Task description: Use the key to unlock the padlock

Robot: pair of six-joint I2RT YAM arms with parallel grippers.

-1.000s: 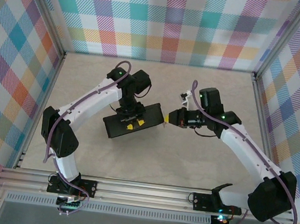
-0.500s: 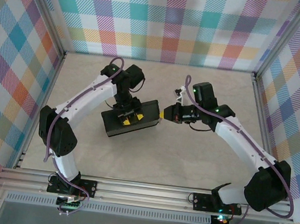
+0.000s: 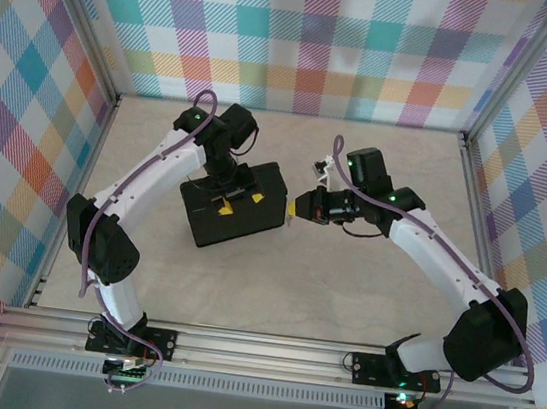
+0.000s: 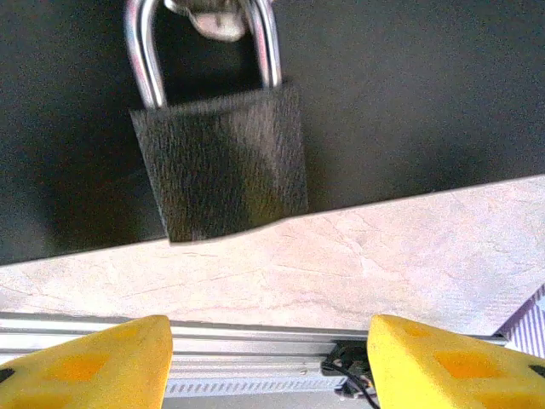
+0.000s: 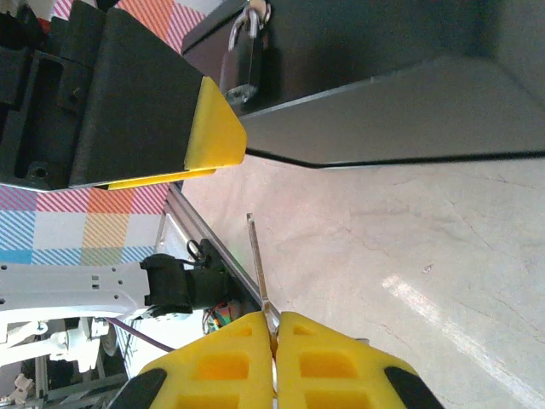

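Observation:
The small padlock (image 4: pixel 220 162) hangs by its metal shackle (image 4: pixel 145 51) from the front of a black box (image 3: pixel 240 228). My left gripper (image 4: pixel 271 366) is open, its yellow fingertips (image 4: pixel 85 362) apart just in front of the padlock and holding nothing. In the top view the left gripper (image 3: pixel 238 202) sits over the box. My right gripper (image 5: pixel 274 358) is shut on the key (image 5: pixel 258 264), whose thin blade sticks out toward the box. The padlock (image 5: pixel 243 64) is some way ahead of the key tip. From above, the right gripper (image 3: pixel 295 208) is just right of the box.
The box (image 5: pixel 383 77) stands on a pale marble-patterned table (image 3: pixel 342 294). Plaid walls (image 3: pixel 315 39) close in three sides, and an aluminium rail (image 3: pixel 264 350) runs along the near edge. One left gripper finger (image 5: pixel 213 128) shows beside the padlock in the right wrist view.
My left gripper has opened and moved toward the back of the table. The box shifted back and turned with it. My right gripper moved slightly left, still shut on the key.

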